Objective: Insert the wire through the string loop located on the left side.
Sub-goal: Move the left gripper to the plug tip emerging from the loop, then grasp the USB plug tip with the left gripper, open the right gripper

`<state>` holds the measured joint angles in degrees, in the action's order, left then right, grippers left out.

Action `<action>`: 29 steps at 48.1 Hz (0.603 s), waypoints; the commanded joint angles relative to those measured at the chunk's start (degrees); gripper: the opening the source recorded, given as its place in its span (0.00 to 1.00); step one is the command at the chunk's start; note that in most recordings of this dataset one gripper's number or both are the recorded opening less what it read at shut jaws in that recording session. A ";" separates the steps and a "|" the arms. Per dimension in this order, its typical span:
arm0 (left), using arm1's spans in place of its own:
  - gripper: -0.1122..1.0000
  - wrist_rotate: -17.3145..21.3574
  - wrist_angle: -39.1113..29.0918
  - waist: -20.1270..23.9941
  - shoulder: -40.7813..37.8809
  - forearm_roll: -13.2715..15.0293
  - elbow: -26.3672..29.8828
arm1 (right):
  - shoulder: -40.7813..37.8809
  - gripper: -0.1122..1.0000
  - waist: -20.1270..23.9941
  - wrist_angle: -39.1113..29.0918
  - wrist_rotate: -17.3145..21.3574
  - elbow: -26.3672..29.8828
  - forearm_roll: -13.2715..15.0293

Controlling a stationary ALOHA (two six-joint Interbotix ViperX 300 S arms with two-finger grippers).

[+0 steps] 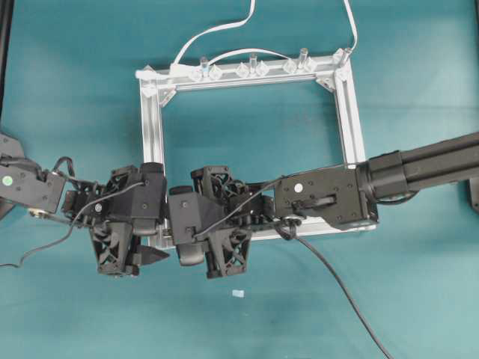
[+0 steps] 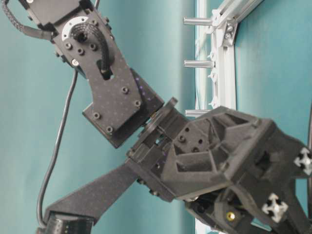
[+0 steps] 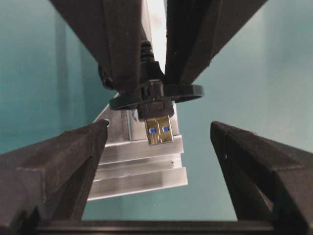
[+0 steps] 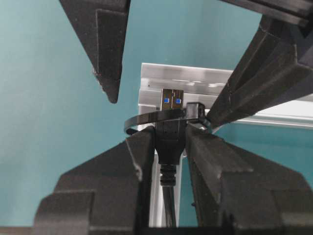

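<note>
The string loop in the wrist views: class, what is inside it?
The wire's plug pokes through the string loop, its metal tip past it, pinched by the right gripper. The silver frame rail lies behind. The loop's base is hidden.

Matte black arms (image 1: pixel 419 168) — screw-studded plates, braided black cable (image 2: pixel 97 46), white dot markings.

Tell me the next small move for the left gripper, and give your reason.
Probably ease the left gripper forward and close it on the metal tip of the wire. The plug already pokes through the string loop, the right gripper is shut on the plug body behind the loop, and the left fingers stand wide open on either side of the tip, not yet touching it.
</note>
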<state>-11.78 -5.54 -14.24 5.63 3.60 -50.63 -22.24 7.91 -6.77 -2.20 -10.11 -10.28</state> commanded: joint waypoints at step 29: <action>0.37 -0.26 -2.37 0.44 1.23 -0.18 2.11 | 1.14 0.32 0.26 0.35 0.09 1.67 0.09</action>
<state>-11.78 -7.12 -13.54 5.71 3.52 -49.57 -22.24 8.00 -6.77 -2.11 -10.11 -10.28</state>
